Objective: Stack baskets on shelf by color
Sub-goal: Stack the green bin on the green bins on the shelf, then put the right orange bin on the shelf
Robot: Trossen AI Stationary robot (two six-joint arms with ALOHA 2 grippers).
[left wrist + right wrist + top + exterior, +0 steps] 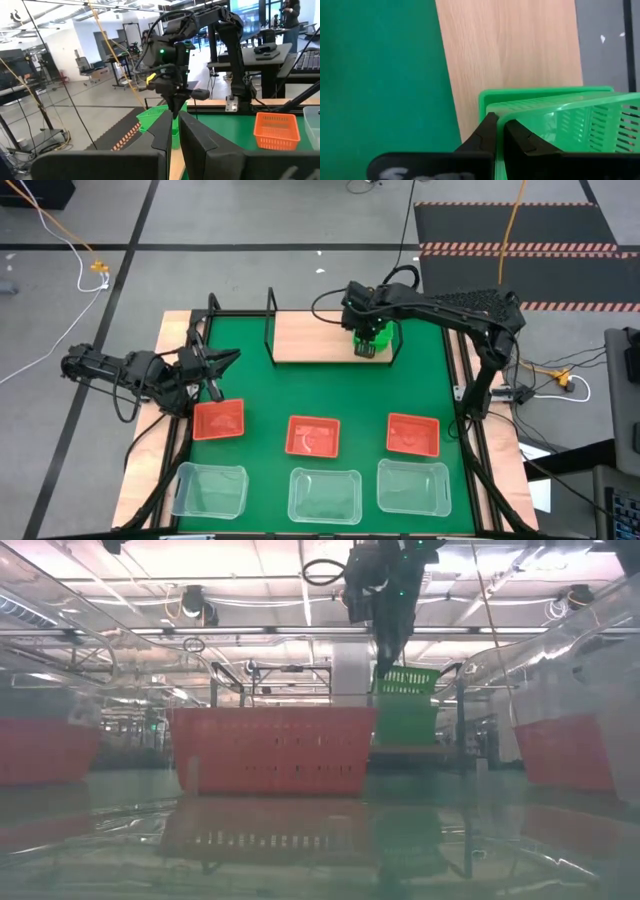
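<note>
The right gripper (499, 131) pinches a green basket (570, 125) by its wall, over another green basket (530, 95) at the shelf's (310, 335) right end. Line up the edges, lower slowly, then let go.

1. Red-orange baskets: three, the left one (218, 420), the middle one (312, 436) and the right one (412, 433).
2. Clear baskets: three too (209, 489), (324, 495), (413, 486).
3. Green baskets (560, 122): at least two, stacked.
4. One shelf (310, 335).
5. Two arms.
</note>
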